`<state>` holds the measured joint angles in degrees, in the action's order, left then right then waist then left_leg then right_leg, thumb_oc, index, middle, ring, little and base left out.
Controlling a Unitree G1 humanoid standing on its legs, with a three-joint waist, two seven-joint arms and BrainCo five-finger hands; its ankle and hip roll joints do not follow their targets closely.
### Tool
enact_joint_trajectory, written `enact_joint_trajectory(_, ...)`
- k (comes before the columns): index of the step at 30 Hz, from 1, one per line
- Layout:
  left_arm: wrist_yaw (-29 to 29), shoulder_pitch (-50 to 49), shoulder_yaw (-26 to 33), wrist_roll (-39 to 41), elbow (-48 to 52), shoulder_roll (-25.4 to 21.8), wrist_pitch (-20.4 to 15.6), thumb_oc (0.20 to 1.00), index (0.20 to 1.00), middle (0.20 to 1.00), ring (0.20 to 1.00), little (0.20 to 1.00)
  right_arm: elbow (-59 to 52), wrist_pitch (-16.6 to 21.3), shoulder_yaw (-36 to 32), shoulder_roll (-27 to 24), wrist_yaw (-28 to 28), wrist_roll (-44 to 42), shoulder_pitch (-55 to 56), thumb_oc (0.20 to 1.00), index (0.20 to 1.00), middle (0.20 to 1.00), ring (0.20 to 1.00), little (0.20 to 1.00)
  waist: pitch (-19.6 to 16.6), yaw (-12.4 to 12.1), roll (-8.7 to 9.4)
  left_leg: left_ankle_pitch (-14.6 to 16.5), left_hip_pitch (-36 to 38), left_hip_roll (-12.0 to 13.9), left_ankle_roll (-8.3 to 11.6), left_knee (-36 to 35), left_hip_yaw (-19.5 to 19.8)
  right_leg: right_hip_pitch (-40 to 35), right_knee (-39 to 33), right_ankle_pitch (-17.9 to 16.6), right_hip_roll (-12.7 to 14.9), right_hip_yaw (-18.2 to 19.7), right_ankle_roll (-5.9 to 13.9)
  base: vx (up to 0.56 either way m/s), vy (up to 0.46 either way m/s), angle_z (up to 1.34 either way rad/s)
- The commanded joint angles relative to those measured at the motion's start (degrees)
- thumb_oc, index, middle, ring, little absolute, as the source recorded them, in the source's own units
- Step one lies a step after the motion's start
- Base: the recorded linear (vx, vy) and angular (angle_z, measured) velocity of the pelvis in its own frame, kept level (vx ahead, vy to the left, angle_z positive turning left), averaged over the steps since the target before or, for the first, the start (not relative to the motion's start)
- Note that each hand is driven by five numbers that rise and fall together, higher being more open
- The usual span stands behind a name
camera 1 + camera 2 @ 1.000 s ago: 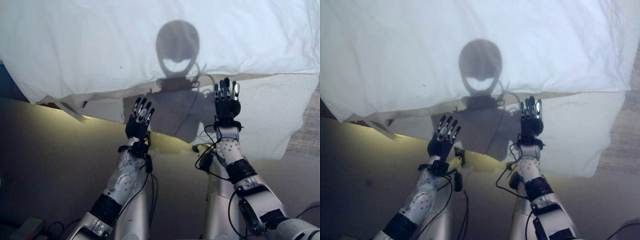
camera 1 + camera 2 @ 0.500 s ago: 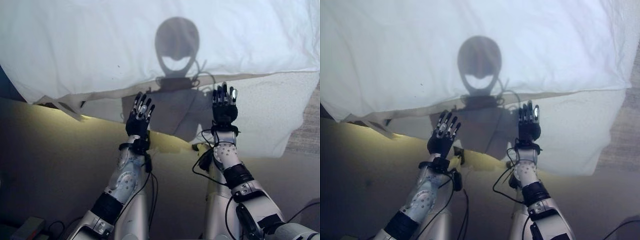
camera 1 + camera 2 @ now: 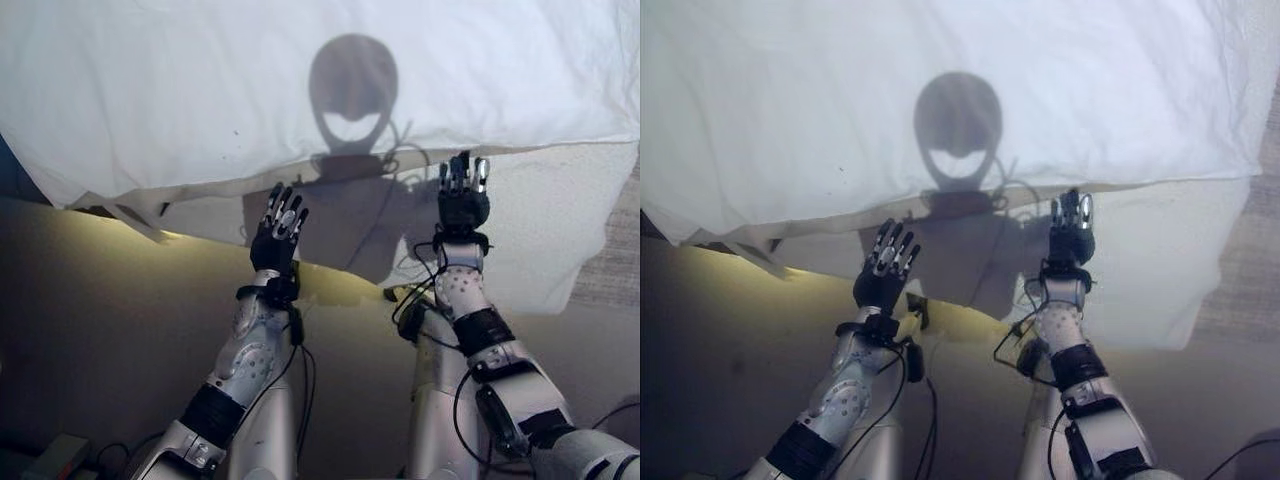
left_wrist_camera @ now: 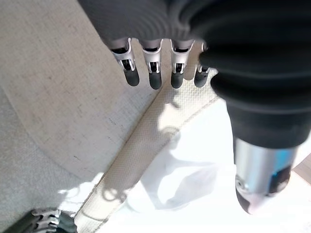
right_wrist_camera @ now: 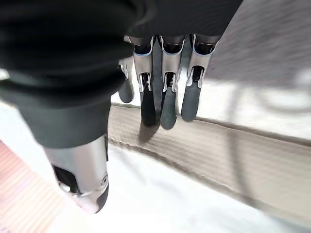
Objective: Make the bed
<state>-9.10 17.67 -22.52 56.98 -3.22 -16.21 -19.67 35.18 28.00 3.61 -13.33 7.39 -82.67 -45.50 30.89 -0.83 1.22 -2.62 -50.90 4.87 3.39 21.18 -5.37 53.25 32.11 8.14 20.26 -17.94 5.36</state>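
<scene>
Before you: rumpled white fabric duvet (image 3: pixel 300 90) overhanging the pale textured mattress side (image 3: pixel 560 230), where your left hand (image 3: pixel 277 232) and right hand (image 3: pixel 463 198) hover, fingers straight, grasping nothing.

Both arms are reaching forward from the lower edge of the head views, forearms angling upward and converging toward the hands. The left hand (image 3: pixel 277 232) is holding its fingers (image 4: pixel 154 77) straight and slightly spread, tips pointing ahead, thumb apart to the side, nothing between them. The right hand (image 3: pixel 463 197) is sitting a little farther forward than the left, its fingers (image 5: pixel 167 104) straight and close together, thumb set apart, grasping nothing. Both wrists are staying in line with their forearms.
</scene>
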Motion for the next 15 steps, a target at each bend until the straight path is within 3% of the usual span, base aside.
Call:
enact_joint_trajectory(1,1.0,-1.9,-1.0,-2.5,8.5,-2.1,-2.8,1.0,1.0,1.0,1.0,1.0,2.3,1.4,-3.0,-5.3,2.0,1.0,-2.7,1.0,1.0,1.0,1.0,1.0,-1.1,-1.4,-1.72,8.5,0.3,-0.7,-1.3,4.5,0.1,0.3,-4.2,-9.2,1.0,-0.3,5.21,0.0,0.0,0.0)
enact_joint_trajectory(7,2.4,-2.4,-3.3,-2.6,9.8,-3.9,-1.9,1.0,1.0,1.0,1.0,1.0,15.6,-3.0,-1.5,-12.4,4.0,2.8,-13.0,1.0,1.0,1.0,1.0,1.0,-1.1,-3.0,-2.61,8.8,0.3,-0.6,-1.57,4.6,-0.1,0.7,-4.1,-9.4,0.8,0.0,5.41,0.0,0.008,-0.02)
enact_joint_trajectory(15,2.6,-1.4,-3.8,-2.9,9.2,-3.9,-1.9,1.0,1.0,1.0,1.0,1.0,19.3,-3.7,-0.5,-14.3,4.0,2.1,-16.8,1.0,1.0,1.0,1.0,1.0,-1.1,-3.0,-2.94,9.0,0.3,-0.7,-1.65,4.8,-0.5,1.1,-3.8,-9.2,0.6,0.2,5.39,0.01,0.004,-0.02)
